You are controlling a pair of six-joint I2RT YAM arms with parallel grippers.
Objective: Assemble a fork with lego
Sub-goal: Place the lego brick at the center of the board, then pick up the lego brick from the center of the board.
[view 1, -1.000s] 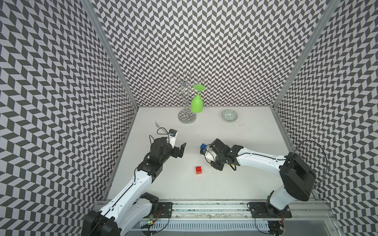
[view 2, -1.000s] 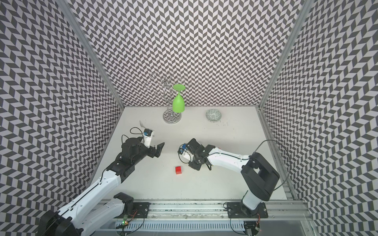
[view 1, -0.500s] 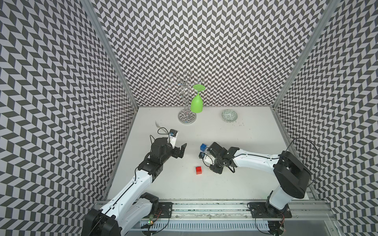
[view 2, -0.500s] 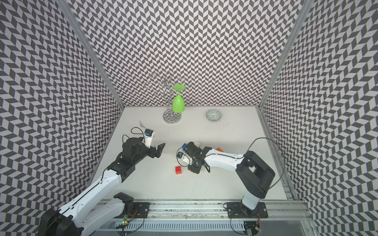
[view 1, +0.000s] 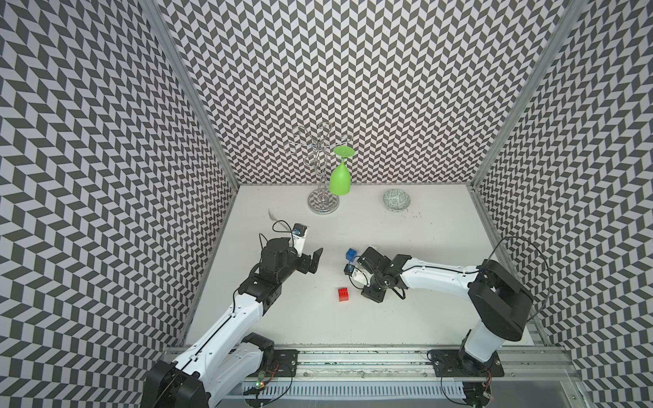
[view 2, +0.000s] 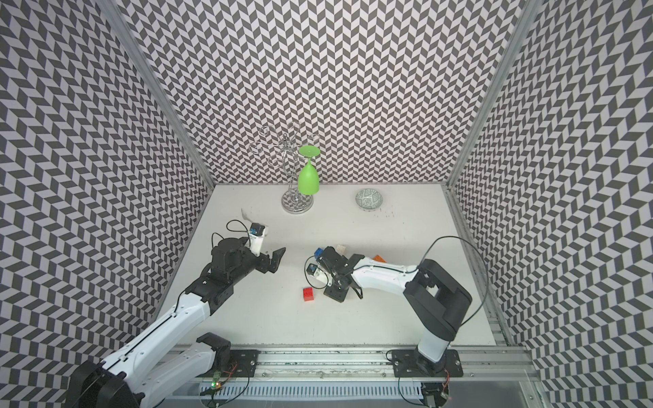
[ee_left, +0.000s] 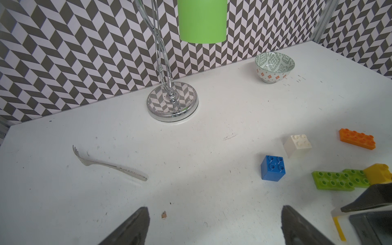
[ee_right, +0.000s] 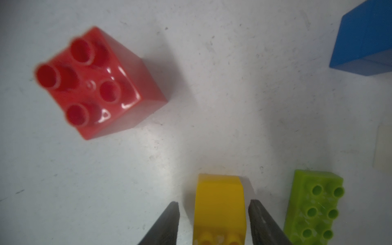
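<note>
Loose lego lies mid-table. A red brick [view 1: 343,294] [ee_right: 99,82] sits alone toward the front, and a blue brick [view 1: 351,254] [ee_left: 272,168] lies farther back. The left wrist view also shows a white brick [ee_left: 297,145], an orange brick [ee_left: 357,139], lime-green bricks [ee_left: 337,180] and a yellow brick [ee_right: 220,207]. My right gripper [ee_right: 213,202] [view 1: 371,275] points down, open, its fingers straddling the yellow brick with a gap on each side. To the left, my left gripper [ee_left: 214,210] [view 1: 315,263] hovers open and empty. The fork is in view.
A chrome glass rack [view 1: 323,203] holding a hanging green glass [view 1: 340,180] stands at the back, with a patterned bowl [view 1: 397,200] to its right. A thin pale cutlery piece [ee_left: 106,164] lies at the back left. Patterned walls enclose three sides.
The right gripper's jaws have parted, leaving gaps beside the yellow brick, and the right arm has shifted slightly toward the front. The left arm has hardly moved.
</note>
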